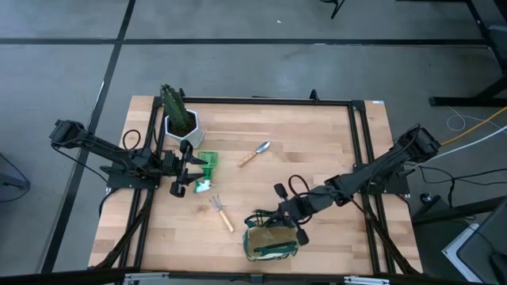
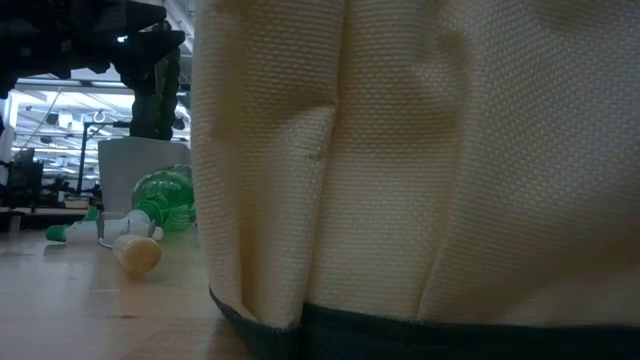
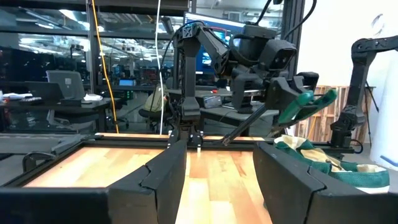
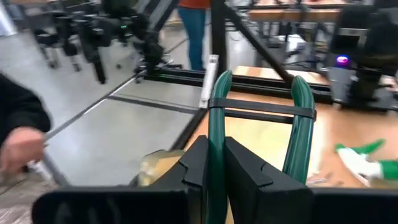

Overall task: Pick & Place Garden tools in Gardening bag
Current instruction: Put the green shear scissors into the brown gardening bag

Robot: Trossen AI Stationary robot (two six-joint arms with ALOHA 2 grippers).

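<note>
The gardening bag (image 1: 269, 242), beige canvas with dark green trim, stands near the table's front edge and fills the low view (image 2: 450, 150). My right gripper (image 1: 280, 215) is above its far rim, shut on a green handle (image 4: 217, 93). A silver trowel (image 1: 255, 153) lies at mid-table. The wooden-handled rake (image 1: 222, 212) lies left of the bag. A green-and-white item (image 1: 204, 172) lies by the white pot with the cactus (image 1: 181, 120). My left gripper (image 1: 184, 168) stands open beside that item, holding nothing. My right gripper pinches one handle of a green-handled tool between its two fingers. The fingers come almost level from the table's right side. The handle runs upright through them, and its end reaches past the fingertips. The beige bag (image 4: 158, 168) stands below.
A black frame rail (image 1: 261, 100) runs along the table's far side, and another rail (image 1: 364, 158) along the right. A person's hand and dark sleeve (image 4: 18, 146) show off the table in the right wrist view. Bare wood lies between the trowel and the right rail.
</note>
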